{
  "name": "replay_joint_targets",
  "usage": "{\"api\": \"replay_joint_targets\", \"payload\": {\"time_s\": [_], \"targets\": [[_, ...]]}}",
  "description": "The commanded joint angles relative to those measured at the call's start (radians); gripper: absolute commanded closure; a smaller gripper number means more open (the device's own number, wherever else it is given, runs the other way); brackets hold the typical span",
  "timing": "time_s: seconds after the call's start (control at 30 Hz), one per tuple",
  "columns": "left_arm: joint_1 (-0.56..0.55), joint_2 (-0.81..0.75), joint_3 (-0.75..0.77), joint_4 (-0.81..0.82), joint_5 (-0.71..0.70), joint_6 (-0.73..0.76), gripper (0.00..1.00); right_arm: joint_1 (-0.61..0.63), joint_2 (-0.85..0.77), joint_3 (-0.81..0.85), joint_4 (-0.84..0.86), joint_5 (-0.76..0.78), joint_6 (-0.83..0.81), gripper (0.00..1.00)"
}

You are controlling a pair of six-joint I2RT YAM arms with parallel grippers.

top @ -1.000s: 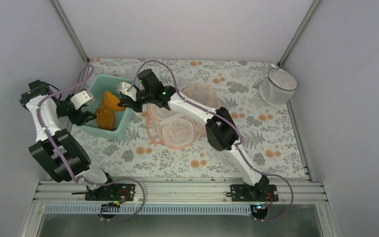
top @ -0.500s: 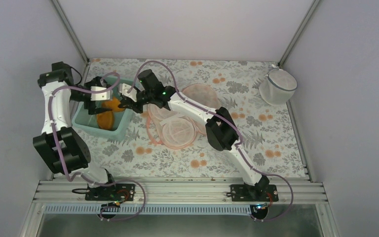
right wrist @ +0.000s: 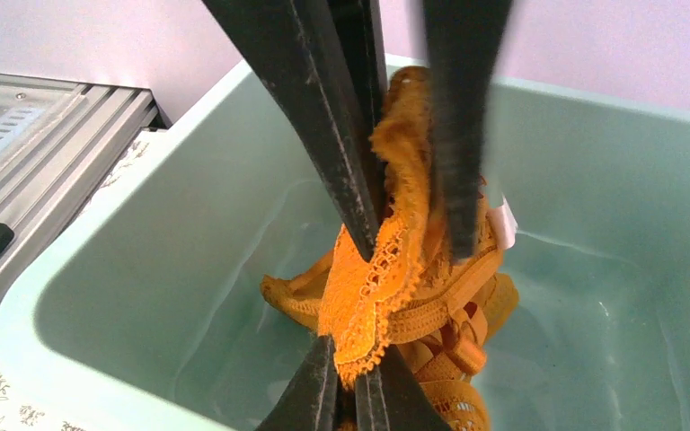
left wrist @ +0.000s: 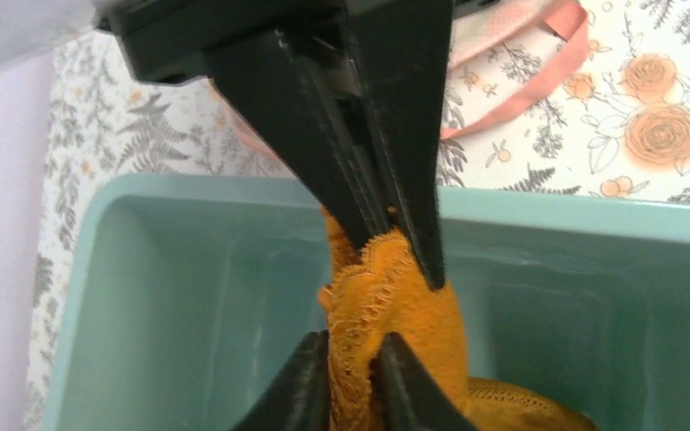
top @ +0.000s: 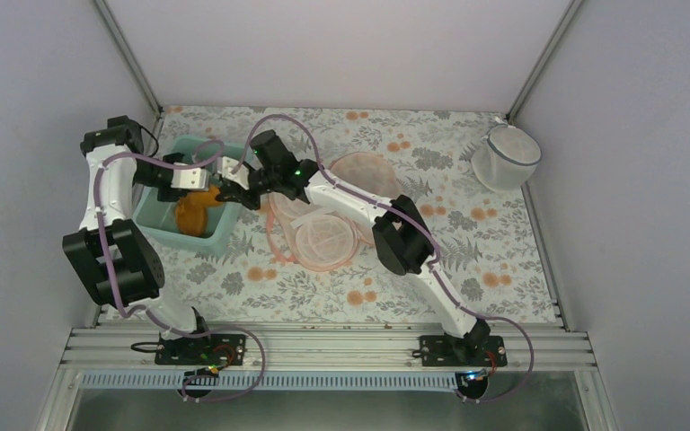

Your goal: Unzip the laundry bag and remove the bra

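The bright-orange bra [top: 193, 212] hangs over the inside of the teal tub [top: 156, 228] at the left. My left gripper [top: 205, 182] reaches in from the tub's left side and is shut on the bra's lace edge [left wrist: 386, 296]. My right gripper [top: 225, 190] comes from the right and is shut on the same lace [right wrist: 386, 269], its fingers facing the left ones. In the left wrist view my left gripper [left wrist: 352, 346] pinches the fabric just below the right fingers [left wrist: 413, 189]. The peach-pink laundry bag [top: 323, 235] lies unzipped on the table right of the tub.
A white mesh basket [top: 505, 157] stands at the back right. The tub walls [right wrist: 99, 287] close in around both grippers. The bag's pink zip rim [left wrist: 539, 85] trails on the floral cloth just beyond the tub.
My left arm swung from the tub's left side to over the tub, opened wide, then shut on the bra. The right gripper kept its hold and barely moved.
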Motion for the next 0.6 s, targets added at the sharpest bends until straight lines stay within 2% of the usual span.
{"api": "replay_joint_targets", "payload": {"time_s": [0.0, 0.03, 0.07, 0.1, 0.17, 0.3, 0.43, 0.57], "targets": [[-0.003, -0.008, -0.031, -0.015, 0.057, 0.037, 0.96, 0.006, -0.046, -0.008, 0.036, -0.020, 0.003, 0.97], [-0.002, -0.009, -0.034, -0.014, 0.065, 0.023, 0.98, 0.004, -0.047, -0.009, 0.041, -0.013, 0.012, 0.95], [0.000, -0.005, -0.031, -0.014, 0.083, 0.000, 0.98, 0.003, -0.051, -0.011, 0.048, 0.000, 0.026, 0.89], [0.008, 0.003, -0.023, -0.014, 0.110, -0.031, 0.98, 0.001, -0.054, -0.016, 0.059, 0.015, 0.045, 0.81], [0.039, 0.033, -0.005, -0.014, 0.200, -0.099, 0.98, -0.007, -0.077, -0.038, 0.087, 0.052, 0.078, 0.57], [0.095, 0.112, 0.025, -0.013, 0.388, -0.224, 0.98, -0.023, -0.129, -0.097, 0.152, 0.117, 0.128, 0.36], [0.105, 0.171, 0.050, 0.005, 0.484, -0.333, 0.98, -0.027, -0.171, -0.115, 0.158, 0.166, 0.141, 0.32], [0.105, 0.152, 0.046, 0.008, 0.503, -0.326, 0.98, -0.043, -0.205, -0.149, 0.180, 0.120, 0.148, 0.31]]}}
